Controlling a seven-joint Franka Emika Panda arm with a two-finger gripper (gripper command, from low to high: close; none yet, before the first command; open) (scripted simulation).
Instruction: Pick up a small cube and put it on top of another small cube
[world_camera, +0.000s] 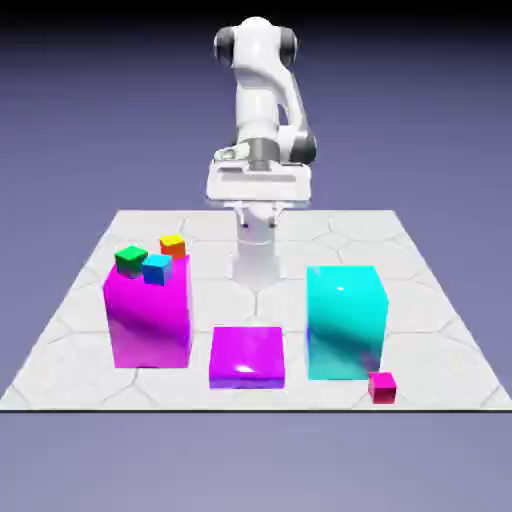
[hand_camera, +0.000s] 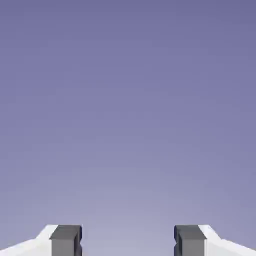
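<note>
The small crimson cube (world_camera: 382, 386) rests on the table at the front, on the exterior view's right, just before the cyan block. Three other small cubes, orange (world_camera: 173, 245), green (world_camera: 130, 261) and blue (world_camera: 157, 269), sit on top of the tall magenta block (world_camera: 148, 315). My gripper (world_camera: 258, 203) hangs high near the robot's base, far behind all the cubes. In the hand view the gripper (hand_camera: 128, 241) is open, its two grey fingertips (hand_camera: 65, 240) wide apart with only the backdrop between them. No cube shows in the hand view.
A tall cyan block (world_camera: 345, 322) stands on the exterior view's right. A low purple block (world_camera: 247, 356) lies at the front middle. The table (world_camera: 430, 300) is a pale tiled slab with its front edge near the crimson cube.
</note>
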